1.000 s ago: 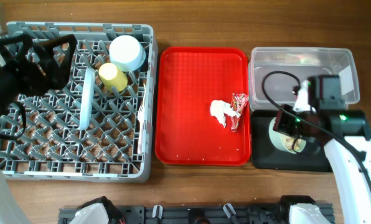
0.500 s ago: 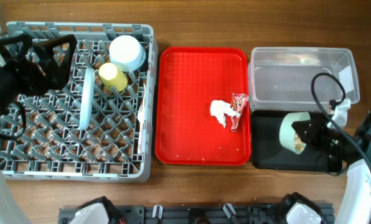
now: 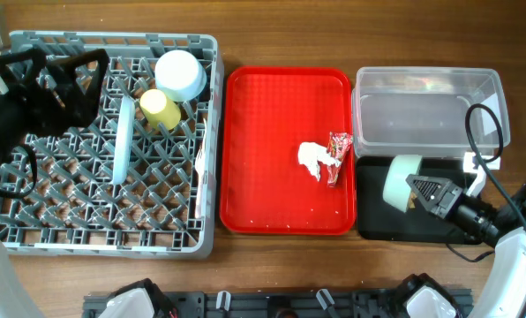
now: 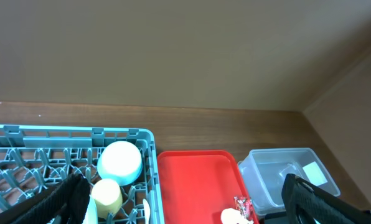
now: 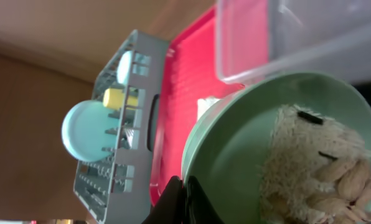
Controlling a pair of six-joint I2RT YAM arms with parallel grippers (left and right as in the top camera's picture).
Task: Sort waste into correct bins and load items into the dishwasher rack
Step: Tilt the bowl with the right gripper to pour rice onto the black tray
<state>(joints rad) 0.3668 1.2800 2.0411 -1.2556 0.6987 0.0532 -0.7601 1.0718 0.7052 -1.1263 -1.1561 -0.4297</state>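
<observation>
Found the mint green bowl (image 3: 401, 182) above the black tray (image 3: 373, 225), rolled onto its side, mouth turned toward the right arm. Compared with a second ago: sat mouth-up over the same tray then, half tipped midway, fully tipped now. Read as the scrap-dumping step under way. Confirmed the right gripper (image 3: 422, 190) clenched on the bowl's rim (seen from the wrist camera as dark jaws pinching the near edge). Noted rice-like scraps (image 5: 310, 162) clinging to the inner wall in that view. Unable to judge the amount already fallen into the tray. Judged a steeper tilt or a shake likely needed before carrying the bowl to the dishwasher rack (image 3: 113, 243).

Checked the remaining waste: crumpled white tissue (image 3: 311, 161) and red snack wrapper (image 3: 338, 157) touching each other on the red serving tray (image 3: 272, 132), unmoved over the second. Both left to sort.

Checked the rack: pale blue plate (image 3: 120, 141) on edge between pegs, yellow cup (image 3: 160, 108) just beside the upturned pale blue small bowl (image 3: 180, 74), white plastic utensil (image 3: 199, 172) along the right wall, all placed as before.

Logged the left gripper (image 3: 60, 79) spread wide, grasping nothing, parked over the rack's back-left corner, no motion seen.
</observation>
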